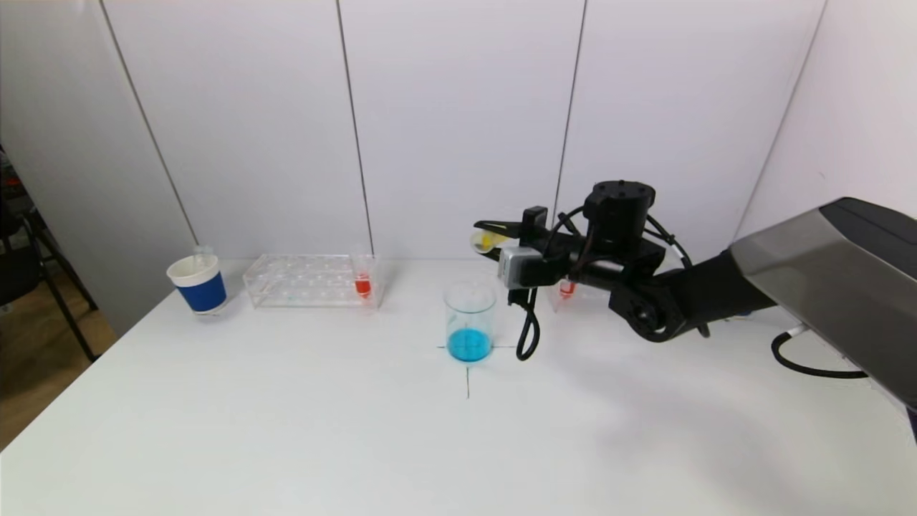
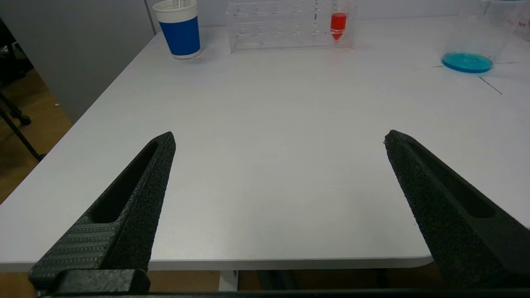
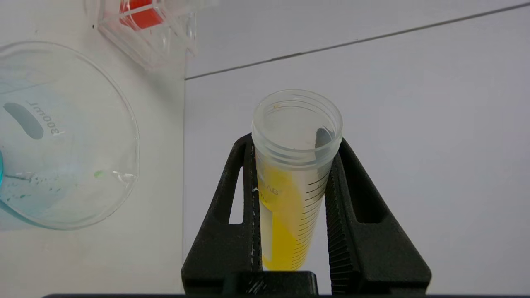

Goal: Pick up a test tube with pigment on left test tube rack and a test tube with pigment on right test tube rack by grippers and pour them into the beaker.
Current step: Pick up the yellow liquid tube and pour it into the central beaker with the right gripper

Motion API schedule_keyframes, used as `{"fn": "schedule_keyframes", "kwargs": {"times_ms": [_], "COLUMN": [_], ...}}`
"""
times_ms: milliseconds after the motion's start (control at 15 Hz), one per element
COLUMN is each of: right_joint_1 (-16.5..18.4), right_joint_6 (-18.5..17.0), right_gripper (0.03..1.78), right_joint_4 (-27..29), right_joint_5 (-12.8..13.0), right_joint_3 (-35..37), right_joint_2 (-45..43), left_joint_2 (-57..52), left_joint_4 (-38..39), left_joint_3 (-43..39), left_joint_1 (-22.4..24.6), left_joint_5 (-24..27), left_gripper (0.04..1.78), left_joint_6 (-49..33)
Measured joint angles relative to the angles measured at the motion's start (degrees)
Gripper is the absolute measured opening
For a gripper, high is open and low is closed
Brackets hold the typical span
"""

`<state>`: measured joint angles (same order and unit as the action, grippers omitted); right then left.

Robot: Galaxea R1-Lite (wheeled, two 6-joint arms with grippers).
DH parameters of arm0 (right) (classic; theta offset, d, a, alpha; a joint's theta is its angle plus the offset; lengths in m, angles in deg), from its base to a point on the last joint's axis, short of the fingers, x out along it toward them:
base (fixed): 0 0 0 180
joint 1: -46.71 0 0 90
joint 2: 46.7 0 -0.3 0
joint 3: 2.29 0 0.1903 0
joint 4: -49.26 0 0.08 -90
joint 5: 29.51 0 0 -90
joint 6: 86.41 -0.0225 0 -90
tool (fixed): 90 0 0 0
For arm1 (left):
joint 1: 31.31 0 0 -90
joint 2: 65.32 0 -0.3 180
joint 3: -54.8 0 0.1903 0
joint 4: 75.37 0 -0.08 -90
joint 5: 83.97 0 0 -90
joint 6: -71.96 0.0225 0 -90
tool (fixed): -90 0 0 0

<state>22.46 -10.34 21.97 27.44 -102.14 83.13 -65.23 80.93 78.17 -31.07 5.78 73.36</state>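
Note:
My right gripper (image 1: 490, 235) is shut on a test tube of yellow pigment (image 1: 486, 242), tilted almost level above the beaker's far right side. In the right wrist view the fingers (image 3: 248, 182) clamp the tube (image 3: 290, 186), its open mouth facing toward the camera. The glass beaker (image 1: 470, 322) holds blue liquid at the table's middle and also shows in the right wrist view (image 3: 62, 136). The left rack (image 1: 308, 281) holds a red-pigment tube (image 1: 363, 284). The right rack (image 1: 573, 290), mostly hidden behind my arm, shows a red tube. My left gripper (image 2: 279, 140) is open and empty over the table's near edge.
A blue and white paper cup (image 1: 198, 284) with an empty tube in it stands left of the left rack. A black cable (image 1: 528, 330) hangs from the right wrist beside the beaker. A black cross mark lies under the beaker.

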Motion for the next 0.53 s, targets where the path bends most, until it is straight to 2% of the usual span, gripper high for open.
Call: {"fn": "schedule_keyframes", "kwargs": {"times_ms": [400, 533], "right_joint_1": [0.0, -0.1], "right_joint_6": [3.7, 4.0], "right_gripper": [0.50, 0.50], "right_joint_4": [-2.5, -3.5], "right_joint_5": [0.0, 0.0], "right_joint_3": [1.0, 1.3], "right_joint_2": [1.3, 1.7], "left_joint_2": [0.0, 0.0], "left_joint_4": [0.0, 0.0], "left_joint_3": [0.0, 0.0], "left_joint_1": [0.0, 0.0], "left_joint_5": [0.0, 0.0], "left_gripper": [1.76, 1.76], "left_joint_6": [0.0, 0.0]}}
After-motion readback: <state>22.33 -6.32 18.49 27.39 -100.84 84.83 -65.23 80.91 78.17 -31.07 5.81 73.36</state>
